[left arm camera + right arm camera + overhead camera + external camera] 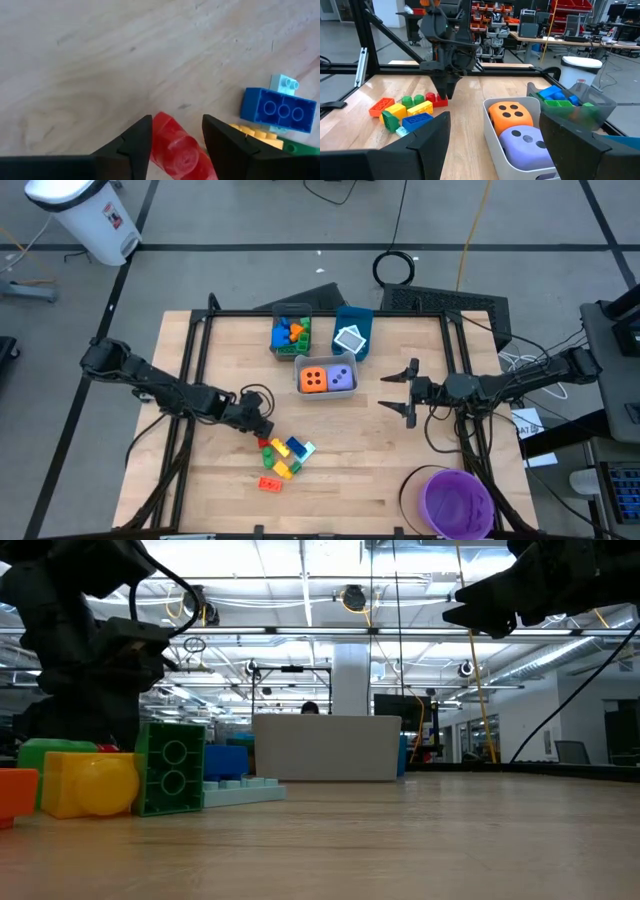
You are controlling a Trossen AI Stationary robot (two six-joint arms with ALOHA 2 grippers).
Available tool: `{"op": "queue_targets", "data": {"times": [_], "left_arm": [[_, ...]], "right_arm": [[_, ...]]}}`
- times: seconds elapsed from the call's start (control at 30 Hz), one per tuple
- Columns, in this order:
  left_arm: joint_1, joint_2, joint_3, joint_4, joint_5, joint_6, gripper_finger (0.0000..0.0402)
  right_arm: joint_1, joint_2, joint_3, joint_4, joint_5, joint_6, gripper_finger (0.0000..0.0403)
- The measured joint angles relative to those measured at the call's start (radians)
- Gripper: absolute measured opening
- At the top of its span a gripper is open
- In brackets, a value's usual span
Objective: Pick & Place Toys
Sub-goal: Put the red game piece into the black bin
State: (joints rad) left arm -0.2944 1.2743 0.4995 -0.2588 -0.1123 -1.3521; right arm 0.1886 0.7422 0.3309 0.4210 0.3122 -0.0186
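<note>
Left of the desk's (pixel 230 490) middle, the left gripper (pixel 172 137) has its fingers on either side of a red brick (pixel 180 152) beside the loose brick pile (pixel 285 458). Midway along the right edge, the right gripper (pixel 395 393) hovers with fingers spread.

My arms black, jointed, slim links; black cables loop beside each. Left tool (pixel 262 430) and right tool (pixel 398 392): matte black tapered fingers (pixel 132 142), wedge-shaped.
</note>
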Motion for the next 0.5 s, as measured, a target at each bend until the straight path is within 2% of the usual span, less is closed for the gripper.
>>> {"op": "queue_targets", "data": {"times": [0.23, 0.5], "left_arm": [[-0.028, 0.000, 0.000, -0.020, 0.006, -0.038, 0.0154], [-0.064, 0.000, 0.000, 0.036, -0.064, 0.061, 0.0134]], "right_arm": [[0.000, 0.000, 0.000, 0.000, 0.000, 0.003, 0.0279], [0.000, 0.000, 0.000, 0.000, 0.000, 0.000, 0.0279]]}}
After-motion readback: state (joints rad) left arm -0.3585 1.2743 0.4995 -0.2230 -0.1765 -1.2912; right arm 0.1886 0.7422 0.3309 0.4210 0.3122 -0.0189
